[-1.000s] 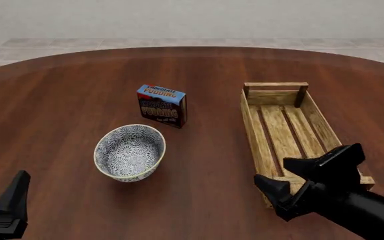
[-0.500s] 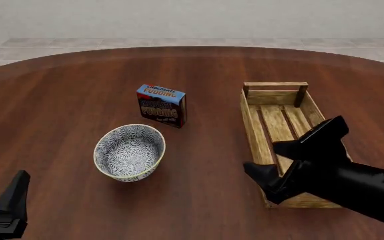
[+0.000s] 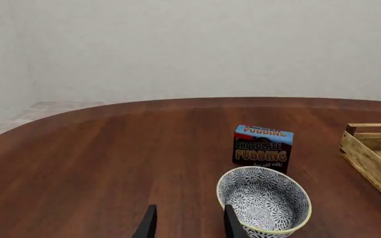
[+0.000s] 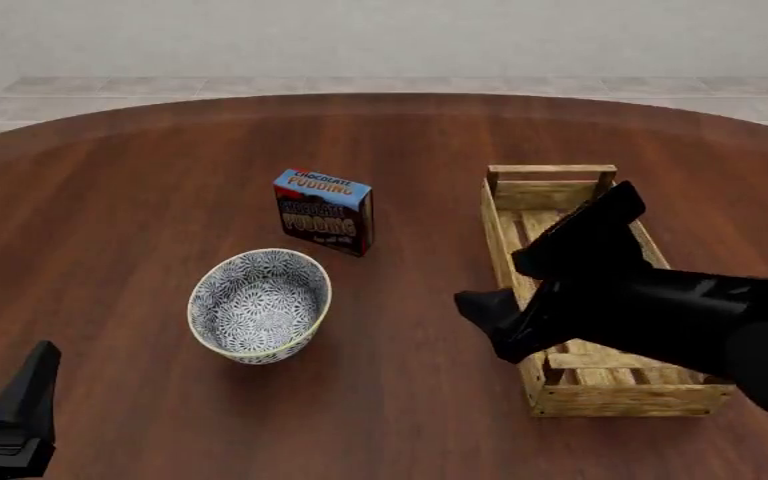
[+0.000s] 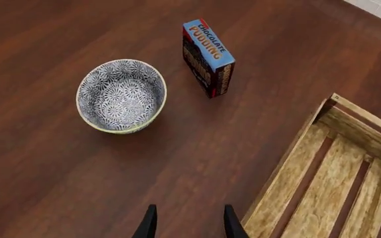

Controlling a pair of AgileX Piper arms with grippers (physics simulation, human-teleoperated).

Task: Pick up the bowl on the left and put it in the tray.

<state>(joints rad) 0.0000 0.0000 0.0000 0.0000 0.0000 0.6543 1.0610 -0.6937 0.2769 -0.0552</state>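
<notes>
The blue-and-white patterned bowl (image 4: pixel 260 304) with a pale rim stands upright on the table at centre left, also seen as bowl (image 5: pixel 121 96) and bowl (image 3: pixel 263 206). The light-wood tray (image 4: pixel 542 190) lies to the right, partly covered by my right arm; the right wrist view shows its slatted bottom, tray (image 5: pixel 336 183). My right gripper (image 4: pixel 540 262) hovers open over the tray's left side, well right of the bowl, holding nothing. My left gripper (image 4: pixel 21 400) rests open at the near left corner, apart from the bowl.
A blue-and-dark chocolate pudding box (image 4: pixel 323 211) stands upright just behind the bowl, between it and the tray's far end. The round dark-wood table (image 4: pixel 157 170) ends at a curved far edge before a pale tiled floor and wall.
My right arm has swung forward and to the left, from the tray's near end up over its left side. The left arm, bowl and box have not moved.
</notes>
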